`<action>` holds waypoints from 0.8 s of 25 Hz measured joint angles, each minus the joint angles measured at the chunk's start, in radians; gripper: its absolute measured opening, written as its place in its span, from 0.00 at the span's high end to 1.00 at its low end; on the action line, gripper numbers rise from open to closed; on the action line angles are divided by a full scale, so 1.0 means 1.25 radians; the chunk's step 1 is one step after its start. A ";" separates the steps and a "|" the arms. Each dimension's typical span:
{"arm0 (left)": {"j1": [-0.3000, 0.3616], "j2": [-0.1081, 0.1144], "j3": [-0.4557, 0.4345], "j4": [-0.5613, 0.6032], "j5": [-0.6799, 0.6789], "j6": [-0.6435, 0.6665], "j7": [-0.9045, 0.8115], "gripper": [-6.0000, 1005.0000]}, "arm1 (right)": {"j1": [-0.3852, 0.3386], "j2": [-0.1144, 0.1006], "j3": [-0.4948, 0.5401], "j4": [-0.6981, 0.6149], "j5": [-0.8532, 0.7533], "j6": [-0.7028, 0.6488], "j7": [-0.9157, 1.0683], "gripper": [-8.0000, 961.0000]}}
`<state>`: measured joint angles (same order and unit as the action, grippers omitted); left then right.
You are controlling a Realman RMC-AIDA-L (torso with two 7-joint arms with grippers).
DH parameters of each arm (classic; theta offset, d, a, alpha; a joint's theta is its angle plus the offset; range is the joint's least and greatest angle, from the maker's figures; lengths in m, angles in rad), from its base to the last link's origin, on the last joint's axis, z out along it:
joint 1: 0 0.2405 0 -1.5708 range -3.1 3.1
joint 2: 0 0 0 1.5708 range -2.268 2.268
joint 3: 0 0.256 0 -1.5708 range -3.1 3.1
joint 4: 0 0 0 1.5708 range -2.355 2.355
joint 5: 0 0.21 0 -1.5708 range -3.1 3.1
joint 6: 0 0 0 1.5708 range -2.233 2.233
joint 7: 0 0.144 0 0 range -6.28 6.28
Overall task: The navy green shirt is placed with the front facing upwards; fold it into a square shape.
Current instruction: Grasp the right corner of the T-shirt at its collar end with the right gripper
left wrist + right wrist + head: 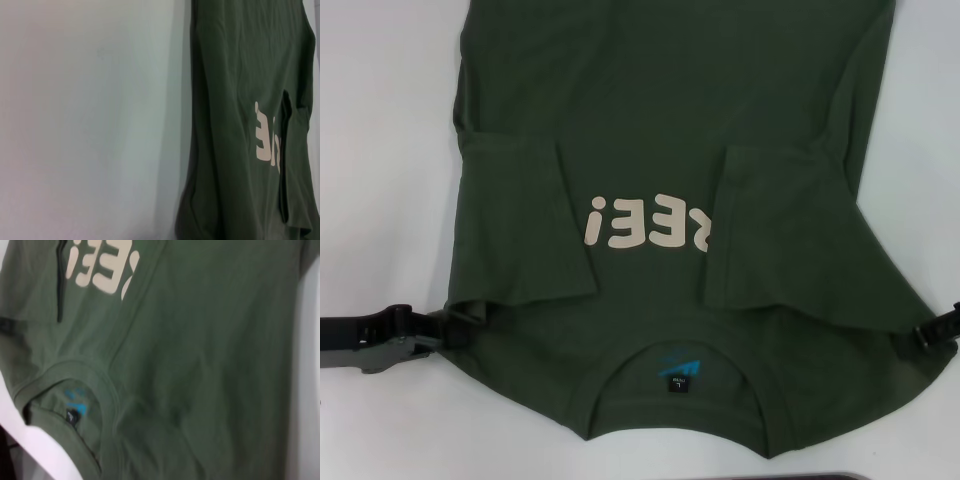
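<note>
While the navy green shirt [650, 130] lies front-up across the white table [380, 130], collar toward the robot, both sleeves are already folded inward over the chest. The sleeve on the robot's left [525, 215] covers the cloth beside the cream lettering [645, 222]; the sleeve on the robot's right [780, 225] hides the first letters, so only "EE!" and a sliver more read, upside down from the head camera. The ribbed collar [685, 352] sits close to the table's near edge, with the small dark neck tag [678, 380] and a blue mark just inside it. The hem end runs out of view at the far edge.

Now the left gripper [438, 335]: it sits low at the shirt's left shoulder edge, near the table's near-left corner, its dark fingers touching the cloth, and a fold of fabric looks bunched at the tips. It seems clamped on the shoulder, though the tips are partly buried in the cloth, so that is a fair guess only. The right gripper [928, 335] is at the opposite shoulder edge, by the near-right side, mostly cut off by the frame; I cannot tell how its fingers stand.

From the left wrist camera, the shirt's side edge runs straight beside bare table [85, 120]. The right wrist camera shows collar [107, 390], tag and lettering up close.
</note>
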<state>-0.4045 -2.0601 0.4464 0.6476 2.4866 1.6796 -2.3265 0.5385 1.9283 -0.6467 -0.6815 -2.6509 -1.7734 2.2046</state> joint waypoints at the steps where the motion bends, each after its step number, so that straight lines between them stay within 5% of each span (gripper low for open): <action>1: 0.000 0.000 0.000 0.000 0.000 0.000 0.000 0.98 | 0.000 0.000 0.003 -0.004 0.001 0.001 0.000 0.23; 4: 0.000 0.000 0.000 0.000 0.000 0.001 0.000 0.98 | -0.001 0.000 0.014 -0.014 0.002 0.003 0.002 0.28; 10: -0.001 0.000 0.000 -0.001 0.000 0.002 0.000 0.98 | 0.001 0.000 0.013 -0.014 0.000 0.004 0.002 0.53; 18: -0.002 0.006 0.044 0.003 0.000 0.013 0.015 0.98 | -0.004 -0.003 0.015 -0.013 -0.001 0.011 -0.011 0.96; 20: -0.005 0.006 0.056 0.004 0.000 0.019 0.020 0.98 | -0.007 -0.007 0.018 -0.014 -0.001 0.016 -0.017 0.96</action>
<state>-0.4113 -2.0521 0.5164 0.6521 2.4865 1.7033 -2.3015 0.5294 1.9197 -0.6247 -0.6985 -2.6525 -1.7534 2.1829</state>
